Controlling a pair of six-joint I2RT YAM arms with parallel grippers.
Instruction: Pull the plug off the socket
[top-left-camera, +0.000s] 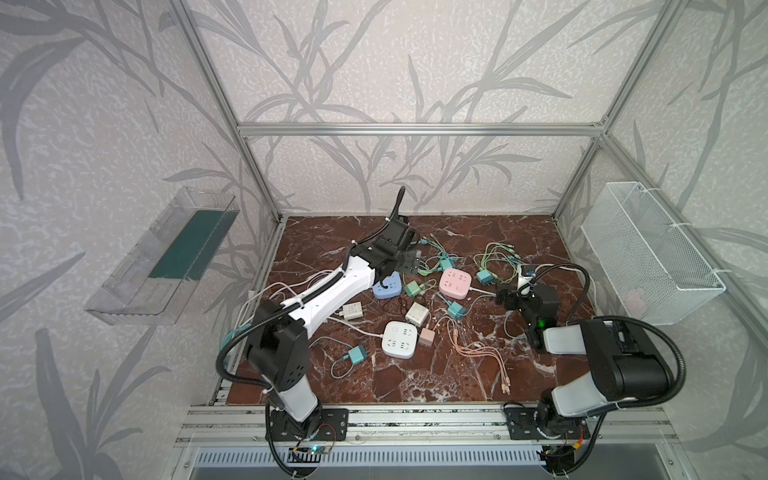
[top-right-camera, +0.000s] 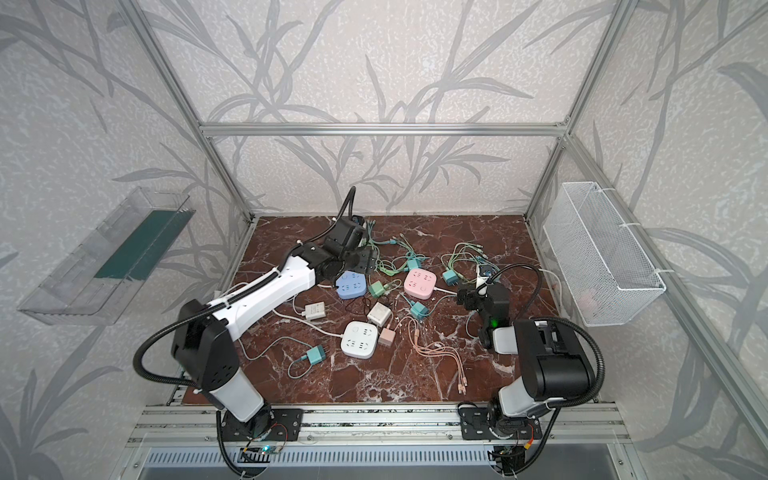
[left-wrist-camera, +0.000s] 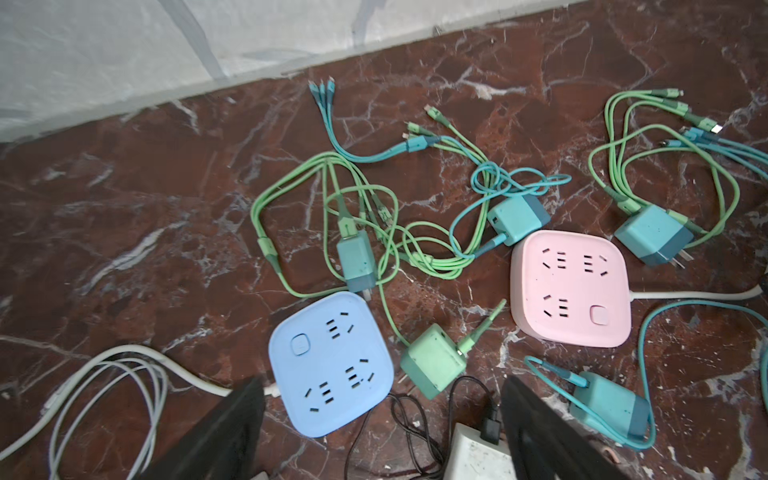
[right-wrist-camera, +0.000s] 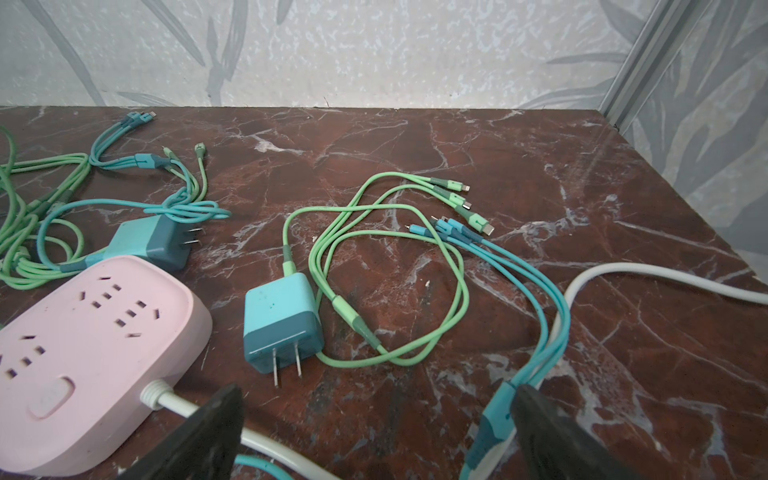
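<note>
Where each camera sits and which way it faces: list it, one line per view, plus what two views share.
Top views: high over the front rail, looking down and back across the marble table; left arm and right arm show, left gripper and right gripper open.
Left wrist: on the left arm, looking down on the blue socket, green plug and pink socket; its fingers show.
Right wrist: low on the right arm, facing the back wall past a teal plug; fingers show.
Shared: both wrists see the pink socket.

You've got three sockets (top-left-camera: 400, 338) out there and nine plugs (top-left-camera: 356, 354): five teal, two white, one green, one pink.
</note>
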